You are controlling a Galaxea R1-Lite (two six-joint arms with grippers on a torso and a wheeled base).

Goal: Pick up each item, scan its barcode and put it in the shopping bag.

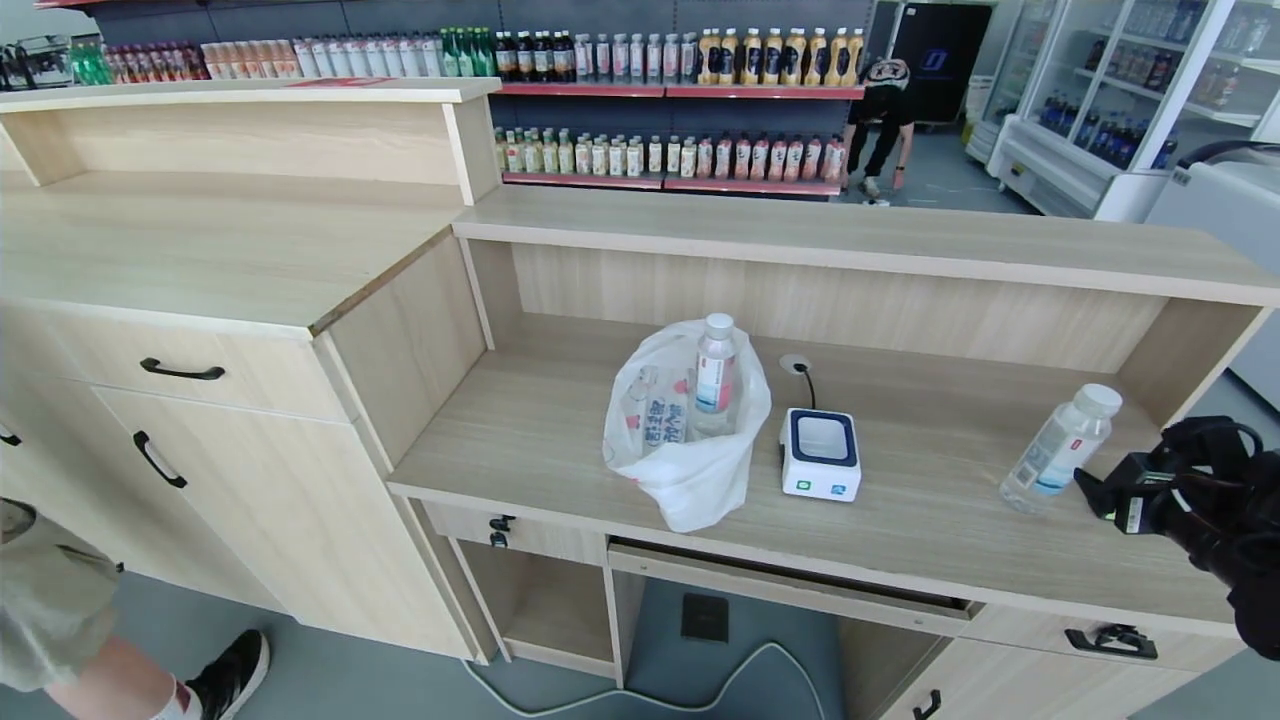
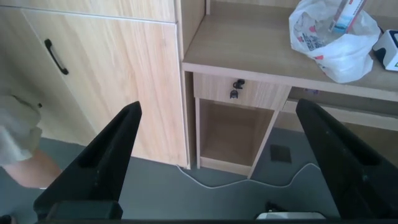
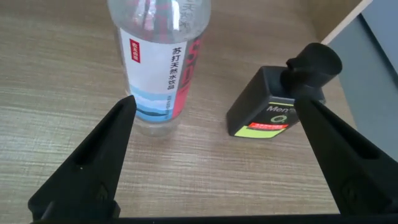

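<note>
The right claw (image 3: 216, 106) is spread wide and holds nothing. Just ahead of it a clear water bottle (image 3: 158, 56) stands on the desk (image 3: 74, 149), apart from both fingers. The right wrist view adds a black bottle (image 3: 264, 106) just beside the clear one, near the desk's edge. The left claw (image 2: 219, 106) is also wide open and empty, held high in front of the desk and facing a cabinet door (image 2: 118, 81) and a small keyed drawer (image 2: 235, 90).

In the head view, the shopping bag (image 1: 700, 480) sits mid-desk with a capped bottle (image 1: 715, 375) upright inside. The scanner (image 1: 820, 452) is just at the bag's 3 o'clock. Further toward 3 o'clock stands the clear water bottle (image 1: 1060, 447), near the right arm (image 1: 1220, 500). Drink shelves (image 1: 680, 60) line the wall at 12 o'clock.
</note>
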